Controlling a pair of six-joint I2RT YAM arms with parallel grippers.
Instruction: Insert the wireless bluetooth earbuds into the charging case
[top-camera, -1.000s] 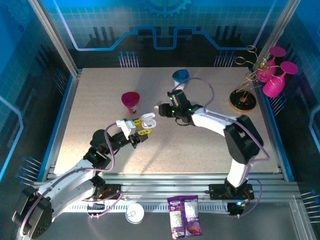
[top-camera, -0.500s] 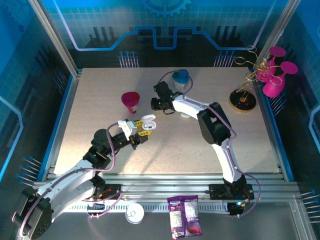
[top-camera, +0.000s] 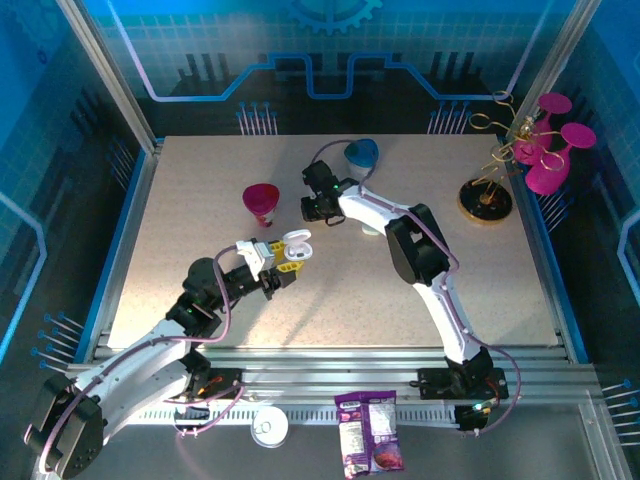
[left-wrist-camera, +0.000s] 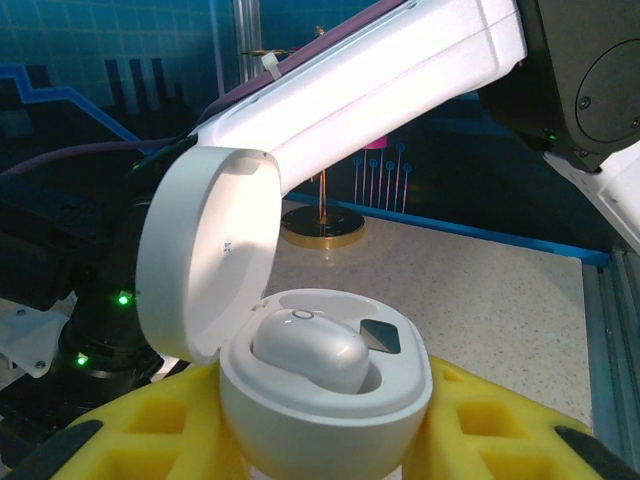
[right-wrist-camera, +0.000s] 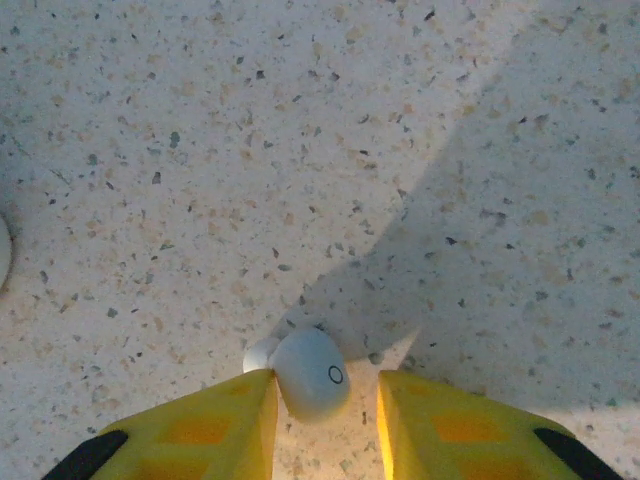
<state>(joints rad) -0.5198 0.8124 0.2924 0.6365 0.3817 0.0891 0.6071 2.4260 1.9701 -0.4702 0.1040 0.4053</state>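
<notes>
One earbud (left-wrist-camera: 308, 350) in case (left-wrist-camera: 325, 405) clamped by left jaws; right jaws apart, straddling second earbud (right-wrist-camera: 305, 373).

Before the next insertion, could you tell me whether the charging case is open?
Open: the charging case has its lid raised, one earbud seated inside.

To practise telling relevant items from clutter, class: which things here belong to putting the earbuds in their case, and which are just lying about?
Part of the job:
open charging case held in the left gripper
seated earbud inside it
loose earbud on the table, between the right gripper fingers

Lying about:
pink cup
blue cup
gold stand with pink glasses
snack packet
</notes>
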